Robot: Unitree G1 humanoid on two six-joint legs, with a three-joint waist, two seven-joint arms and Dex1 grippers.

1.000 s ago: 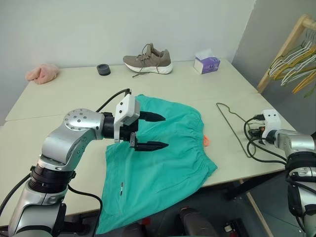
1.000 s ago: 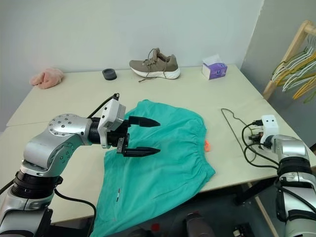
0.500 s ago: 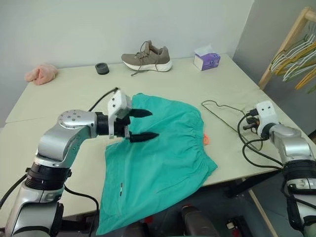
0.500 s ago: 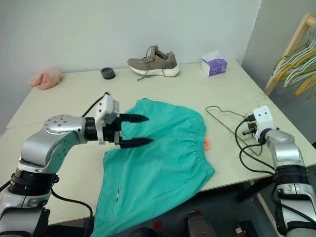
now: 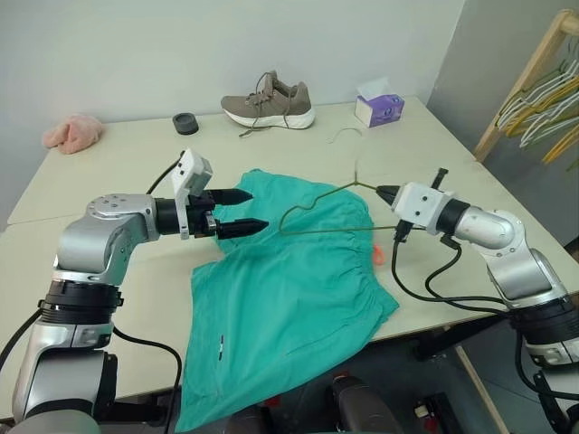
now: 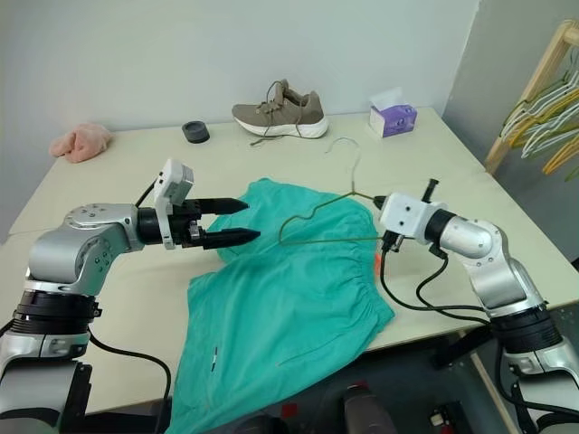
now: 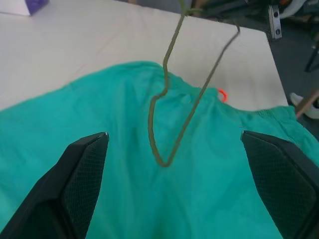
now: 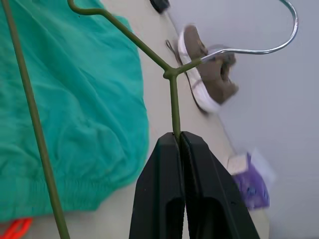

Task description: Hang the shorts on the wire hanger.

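Above the shorts [image 5: 294,289], which are spread on the table [image 5: 118,181] with one leg draped over its near edge, the wire hanger [image 5: 330,212] is held aloft, clamped at one shoulder wire between the closed fingers of the right gripper [image 5: 384,192]. At the left edge of the shorts, the left gripper [image 5: 244,212] is seen spread wide, grasping nothing, pointed toward the hanger.

From my remote station I see a pale beige table [image 5: 109,172] pushed against a plain light grey wall [image 5: 136,45]. A wooden rack [image 5: 525,77] stands at the right, and dark flooring [image 5: 507,380] lies beyond the table's near edge.
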